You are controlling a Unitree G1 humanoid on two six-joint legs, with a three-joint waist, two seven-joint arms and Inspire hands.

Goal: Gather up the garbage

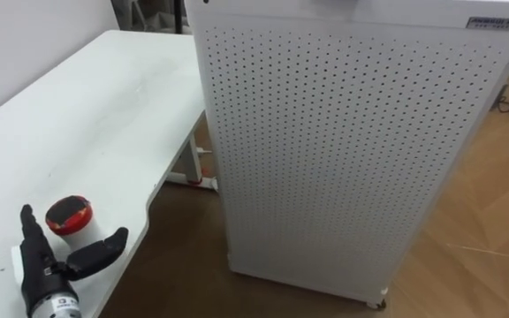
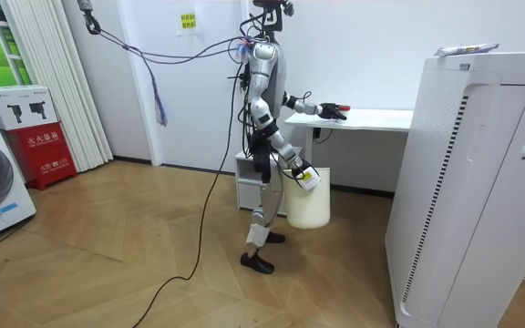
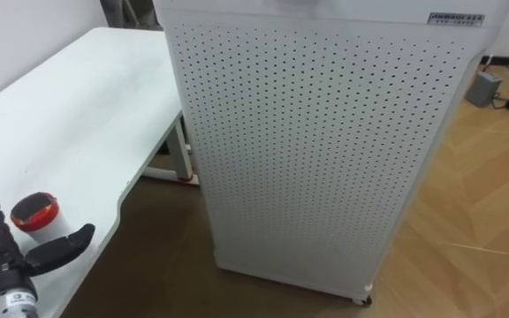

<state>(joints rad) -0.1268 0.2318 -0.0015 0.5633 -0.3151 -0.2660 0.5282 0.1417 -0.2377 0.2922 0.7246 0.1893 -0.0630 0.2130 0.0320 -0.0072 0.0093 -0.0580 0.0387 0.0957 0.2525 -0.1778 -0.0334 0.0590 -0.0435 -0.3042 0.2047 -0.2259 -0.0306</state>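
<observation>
left eye view: left hand (image 1: 49, 265) open, fingers straight, beside the red cup (image 1: 68, 215) on the table (image 1: 104, 115).

The left hand (image 1: 47, 269) hangs over the near end of the surface (image 1: 87, 115). Just ahead of it, a small round container (image 1: 68, 215) stands on the surface, close to the edge. To the hand's right, past that edge, a tall perforated cabinet (image 1: 343, 150) stands on the floor (image 1: 484, 230). In the room view, the right hand (image 2: 305, 176) is low at the rim of a bucket (image 2: 306, 202), below the surface's end.
</observation>
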